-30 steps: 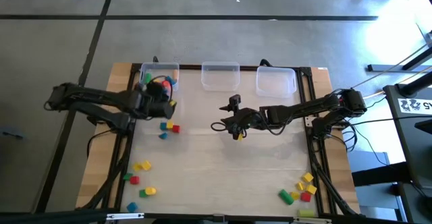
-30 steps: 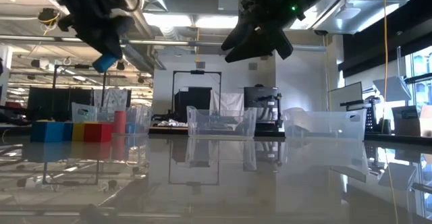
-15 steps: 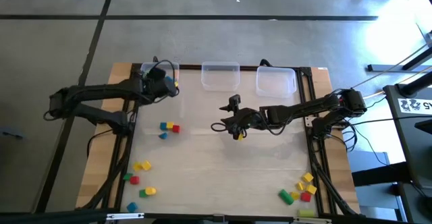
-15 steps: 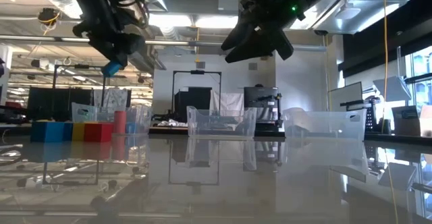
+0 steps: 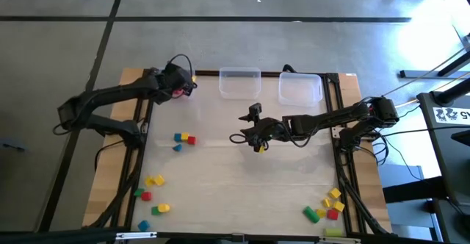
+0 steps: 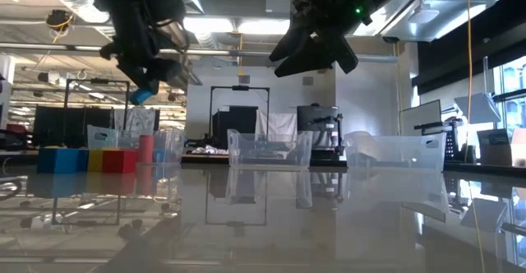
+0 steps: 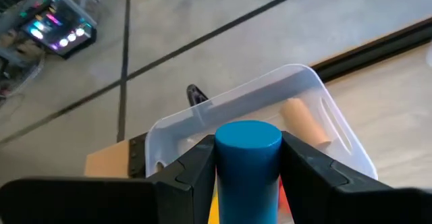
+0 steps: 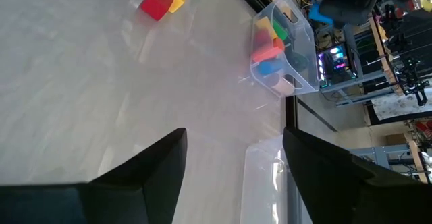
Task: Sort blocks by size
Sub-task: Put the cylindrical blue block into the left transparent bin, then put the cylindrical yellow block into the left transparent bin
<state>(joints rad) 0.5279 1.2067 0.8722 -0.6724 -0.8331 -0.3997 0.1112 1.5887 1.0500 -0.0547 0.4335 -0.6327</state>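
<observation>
Blue cylinder (image 7: 248, 158) (pinched by left pincer (image 7: 247, 173)) hangs over bin rim (image 7: 223, 101).

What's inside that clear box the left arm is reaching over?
The box holds blocks: green, red, blue and tan. Whatever lies beneath them is hidden, and the left claw's blue cylinder covers part.

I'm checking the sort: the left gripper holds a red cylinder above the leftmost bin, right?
Not red. The left wrist view shows the left gripper shut on a blue cylinder, above the leftmost bin.
</observation>
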